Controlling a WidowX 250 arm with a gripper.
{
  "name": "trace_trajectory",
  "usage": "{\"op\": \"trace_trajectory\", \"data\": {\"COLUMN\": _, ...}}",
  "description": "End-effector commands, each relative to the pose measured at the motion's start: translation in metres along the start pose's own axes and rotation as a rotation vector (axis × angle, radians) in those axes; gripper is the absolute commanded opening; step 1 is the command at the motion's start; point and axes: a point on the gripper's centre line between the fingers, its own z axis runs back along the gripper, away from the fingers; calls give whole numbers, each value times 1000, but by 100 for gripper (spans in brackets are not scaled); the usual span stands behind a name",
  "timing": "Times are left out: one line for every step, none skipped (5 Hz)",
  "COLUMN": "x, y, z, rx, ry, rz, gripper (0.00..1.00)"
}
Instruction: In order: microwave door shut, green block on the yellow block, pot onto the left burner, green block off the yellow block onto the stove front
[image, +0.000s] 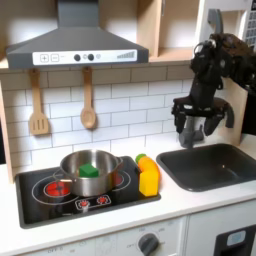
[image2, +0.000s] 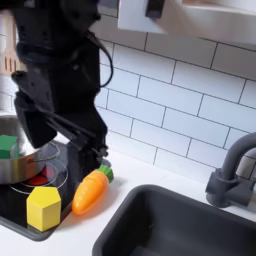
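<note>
- The jaws (image: 196, 130) hung released and empty above the sink (image: 215, 166) in the first exterior view, fingers spread and pointing down, clear of everything.
- The green block (image: 89, 171) lay inside the pot (image: 88, 174), low and well off toward the first exterior view's left of the jaws.
- The pot sat on the black cooktop (image: 40, 208), over the red burner rings.
- The yellow block (image: 149, 182) stood upright between pot and jaws, just beside the pot; a toy carrot (image: 144, 163) lay right behind it.
- In the second exterior view the picture's edge cut off much of the pot; a corner of the green block (image2: 7, 146) showed at the frame's left edge, the yellow block (image2: 43, 207) and carrot (image2: 90, 191) nearer the camera.
- Handling, as a guess: the green block looked light, stiff and smooth, so slippery. Best pinched across two flat opposite faces from straight above, since the pot wall left little room sideways.
- The yellow block's top was small; the green one would need setting down level and centred, or it might tip off.
- Whether the microwave door was shut could not be told.
</note>
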Motion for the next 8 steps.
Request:
{"op": "trace_trajectory", "data": {"x": 18, "y": 7, "z": -9, "rx": 21, "ry": 6, "rz": 34, "gripper": 100}}
{"op": "trace_trajectory", "data": {"x": 22, "y": 9, "z": -12, "rx": 20, "ry": 32, "rz": 72, "gripper": 100}}
{"op": "trace_trajectory", "data": {"x": 26, "y": 7, "z": -12, "rx": 4, "ry": 60, "rz": 113, "gripper": 100}}
{"op": "trace_trajectory", "data": {"x": 30, "y": 2, "z": -11, "rx": 0, "ry": 68, "rz": 122, "gripper": 100}}
{"op": "trace_trajectory", "data": {"x": 36, "y": 0, "z": -12, "rx": 4, "ry": 71, "rz": 143, "gripper": 100}}
{"op": "trace_trajectory", "data": {"x": 42, "y": 3, "z": -14, "rx": 6, "ry": 75, "rz": 172, "gripper": 100}}
{"op": "trace_trajectory", "data": {"x": 55, "y": 13, "z": -18, "rx": 22, "ry": 81, "rz": 231, "gripper": 100}}
{"op": "trace_trajectory", "data": {"x": 73, "y": 25, "z": -23, "rx": 37, "ry": 79, "rz": 282, "gripper": 100}}
